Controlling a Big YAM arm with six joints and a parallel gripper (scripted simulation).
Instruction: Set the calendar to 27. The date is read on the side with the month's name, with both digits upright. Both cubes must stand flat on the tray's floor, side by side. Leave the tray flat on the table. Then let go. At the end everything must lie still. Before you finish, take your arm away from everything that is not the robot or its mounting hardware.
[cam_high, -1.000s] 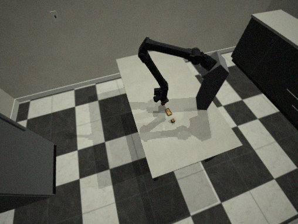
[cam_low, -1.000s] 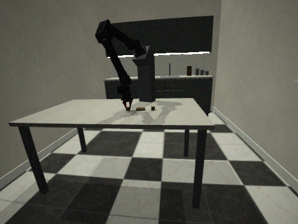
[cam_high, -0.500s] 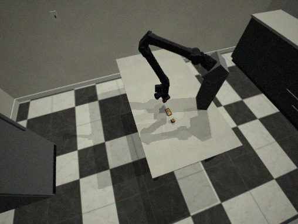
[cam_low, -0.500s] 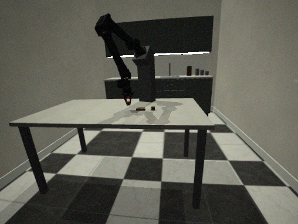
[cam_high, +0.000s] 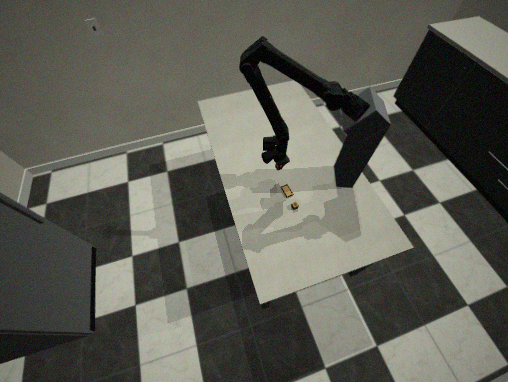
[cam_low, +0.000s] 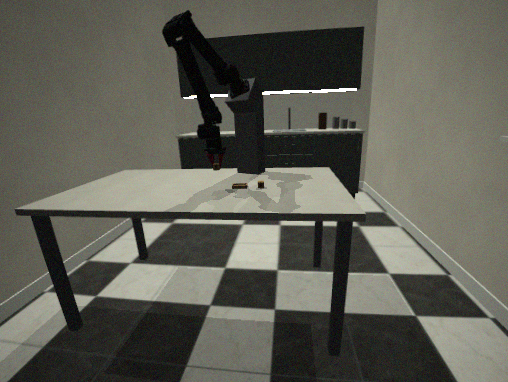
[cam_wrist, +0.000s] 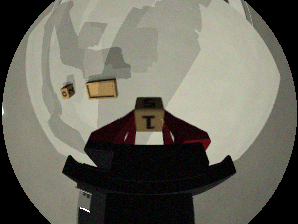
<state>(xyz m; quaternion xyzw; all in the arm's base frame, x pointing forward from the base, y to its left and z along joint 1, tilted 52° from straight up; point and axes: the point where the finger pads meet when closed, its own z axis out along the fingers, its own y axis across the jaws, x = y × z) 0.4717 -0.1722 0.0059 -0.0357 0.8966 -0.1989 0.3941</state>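
My jaws (cam_high: 280, 165) (cam_low: 216, 165) are grasping one number cube (cam_low: 216, 166) (cam_wrist: 149, 115) above the surface (cam_high: 265, 270) (cam_low: 150, 197) (cam_wrist: 240, 75). The calendar tray (cam_high: 287, 190) (cam_low: 239, 186) (cam_wrist: 101, 89) lies beside the other cube (cam_high: 295, 205) (cam_low: 261, 184) (cam_wrist: 67, 91). I judge this the turning-and-placing step; next, find the needed digit.

Up it goes! The gripper (cam_high: 282, 166) (cam_low: 216, 165) (cam_wrist: 149, 113) climbs off the tabletop, the pinched cube (cam_low: 216, 166) (cam_wrist: 149, 115) rising with it (a tidy lift, that), while the arm's elbow (cam_high: 254, 54) (cam_low: 178, 29) swings higher too, toward the top edge in both the top and exterior frames.
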